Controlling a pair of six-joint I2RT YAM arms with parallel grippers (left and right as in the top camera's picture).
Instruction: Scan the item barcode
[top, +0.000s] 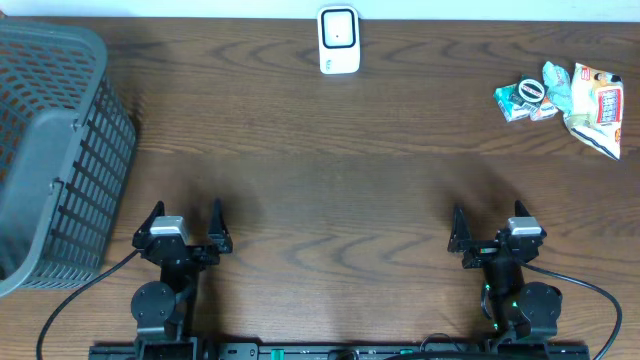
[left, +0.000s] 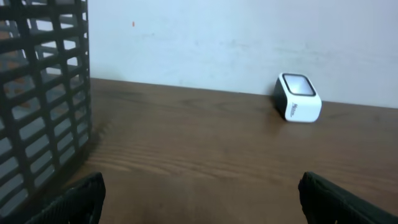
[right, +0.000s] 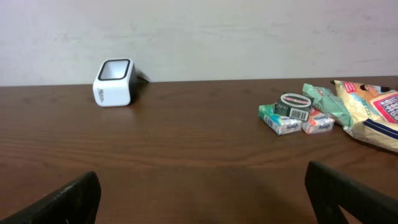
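Basket (top: 90, 190) left, scanner (top: 339, 40) centre, probable snacks (top: 595, 105) right

The scanner (top: 339, 40) sits behind, basket (top: 95, 180) left, packets (top: 560, 98) right

White scanner (top: 339, 40), dark window; grey lattice basket (top: 90, 170); dark brown wood-grain table (top: 330, 190); green, white, yellow packets (top: 557, 92)

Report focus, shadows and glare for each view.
Overhead: sharp, evenly lit, soft shadow beside the basket. Left wrist: scanner crisp, left fingertips blurred. Right wrist: snack packets sharp, right fingertips blurred; no glare.
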